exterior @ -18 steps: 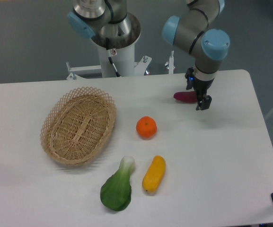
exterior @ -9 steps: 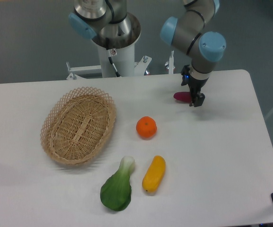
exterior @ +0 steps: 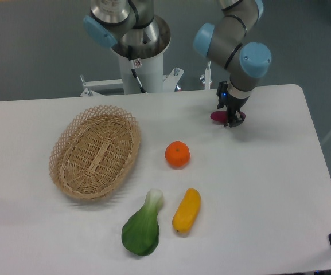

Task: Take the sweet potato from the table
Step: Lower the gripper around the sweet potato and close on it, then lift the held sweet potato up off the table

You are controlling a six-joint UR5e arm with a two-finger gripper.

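Hanging straight down from the arm's blue-capped wrist, the gripper (exterior: 230, 119) sits over the middle of the sweet potato (exterior: 218, 117), which lies on the far right part of the table (exterior: 268, 195), close to its far edge. The dark fingers cover the tuber's centre, so magenta shows on both sides of them, more on the left. The jaws seem to straddle it, but from this angle I cannot tell whether they are parted or already pressed onto it.

Bare white tabletop stretches to the right of the gripper out to the rounded far right corner, and towards the near edge on that side as well. The orange (exterior: 177, 154) lies to the near left of the sweet potato, well apart from it. Nearer still are 2 more items side by side: a yellow-orange vegetable (exterior: 186, 211) and a green leafy vegetable (exterior: 142, 227), neither touching the other. A woven basket (exterior: 94, 152) lies on the left half, well apart from the gripper.
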